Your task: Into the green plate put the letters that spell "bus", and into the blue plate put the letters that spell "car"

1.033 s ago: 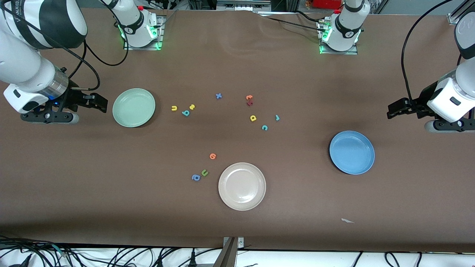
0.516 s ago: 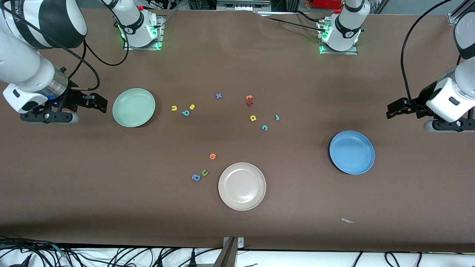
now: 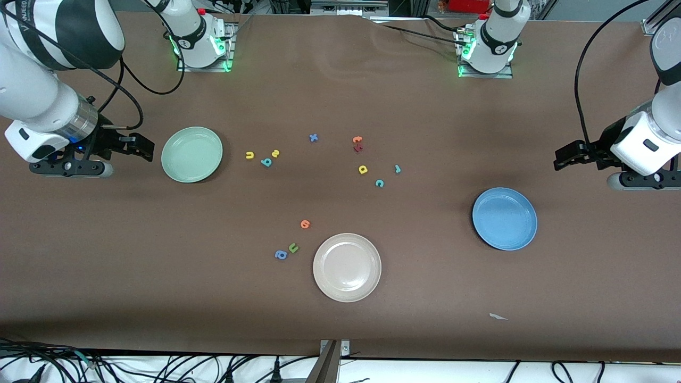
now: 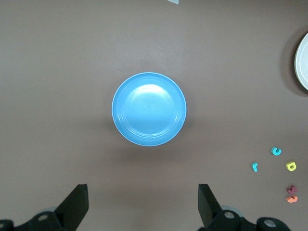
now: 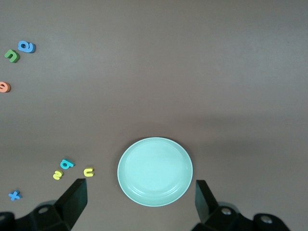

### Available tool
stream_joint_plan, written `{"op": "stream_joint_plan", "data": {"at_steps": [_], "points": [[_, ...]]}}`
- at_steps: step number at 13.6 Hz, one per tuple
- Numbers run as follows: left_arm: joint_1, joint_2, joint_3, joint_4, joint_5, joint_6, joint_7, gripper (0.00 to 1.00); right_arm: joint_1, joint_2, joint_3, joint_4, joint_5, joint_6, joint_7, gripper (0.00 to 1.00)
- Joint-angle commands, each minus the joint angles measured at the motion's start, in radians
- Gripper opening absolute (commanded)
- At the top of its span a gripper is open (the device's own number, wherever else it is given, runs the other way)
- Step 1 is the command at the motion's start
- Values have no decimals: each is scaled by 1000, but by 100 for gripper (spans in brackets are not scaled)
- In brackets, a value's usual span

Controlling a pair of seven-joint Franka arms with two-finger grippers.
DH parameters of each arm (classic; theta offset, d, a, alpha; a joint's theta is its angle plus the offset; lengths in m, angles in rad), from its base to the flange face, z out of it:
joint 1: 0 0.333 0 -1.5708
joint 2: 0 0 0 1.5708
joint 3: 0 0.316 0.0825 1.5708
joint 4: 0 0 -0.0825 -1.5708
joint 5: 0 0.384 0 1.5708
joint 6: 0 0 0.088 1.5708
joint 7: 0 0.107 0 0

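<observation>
Brown table unchanged; left gripper, right gripper still spread, empty.

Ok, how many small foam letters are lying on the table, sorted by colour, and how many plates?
Yellow foam letters: 3
Teal foam letters: 3
Blue foam letters: 2
Orange foam letters: 2
Dark red foam letter: 1
Green foam letter: 1
Round plates, mint green, blue, beige: 3
Total: 12 letters, 3 plates, 15 things
</observation>
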Motion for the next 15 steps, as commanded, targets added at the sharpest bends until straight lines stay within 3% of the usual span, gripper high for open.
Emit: {"op": "stream_joint_plan", "data": {"at_steps": [1,15], "points": [[-5,6,8,16,-4,-19,28,100,0,-13,-3,-3,14,-13,-7,99],[-3,6,9,16,-4,-19,28,100,0,-13,-3,-2,14,-43,-1,99]]}}
